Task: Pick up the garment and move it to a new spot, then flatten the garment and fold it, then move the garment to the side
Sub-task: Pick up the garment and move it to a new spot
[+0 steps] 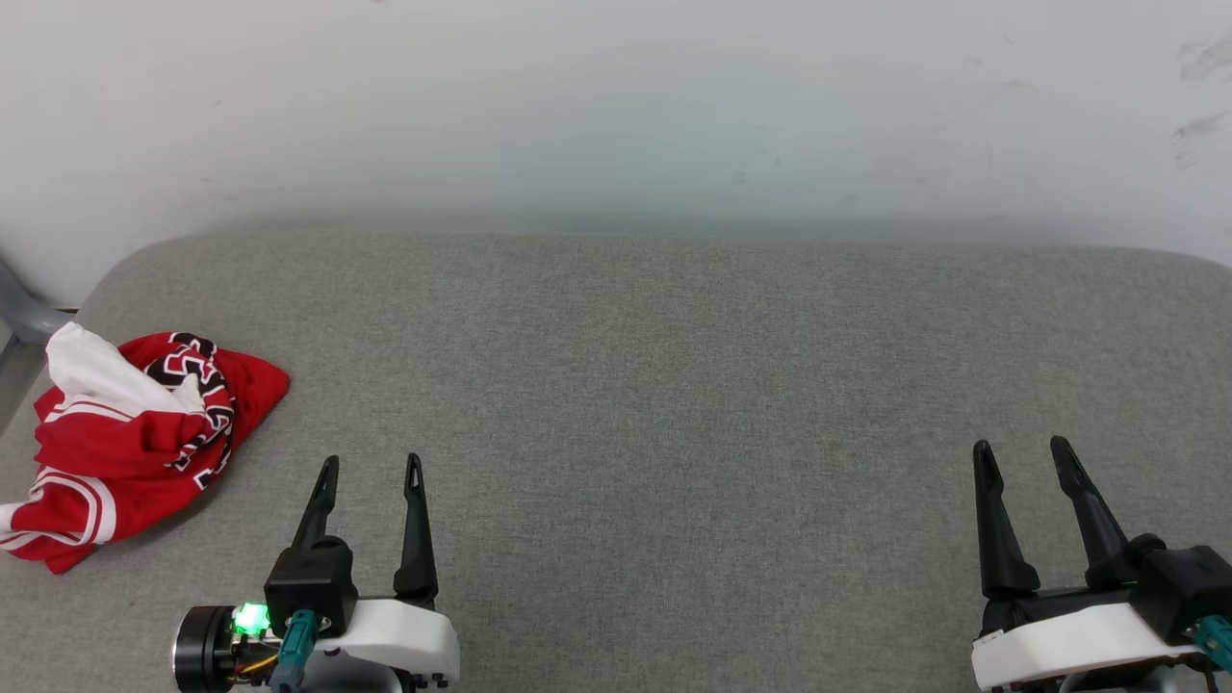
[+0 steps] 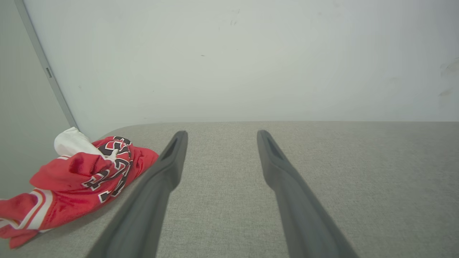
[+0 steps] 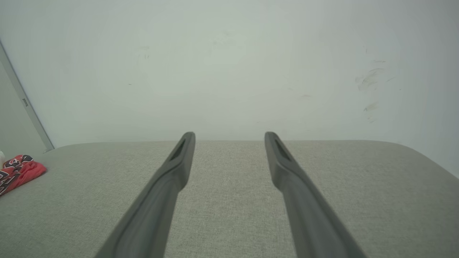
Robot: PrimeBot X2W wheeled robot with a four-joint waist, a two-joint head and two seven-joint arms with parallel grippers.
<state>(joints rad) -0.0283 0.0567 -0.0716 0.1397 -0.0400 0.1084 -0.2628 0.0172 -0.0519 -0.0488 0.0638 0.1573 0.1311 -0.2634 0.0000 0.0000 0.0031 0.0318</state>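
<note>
Both grippers are empty: the left gripper point(image 1: 372, 462) holds its two dark fingers spread apart above the front edge of the grey fabric surface point(image 1: 674, 404), toward the left, and the right gripper point(image 1: 1020, 446) is spread just as wide near the front right corner. The garment point(image 1: 135, 443), red with a white sleeve, striped trim and black white-outlined lettering, lies crumpled in a heap at the surface's left edge, near the left gripper but apart from it. A pale wall point(image 1: 616, 96) rises behind the far edge
</note>
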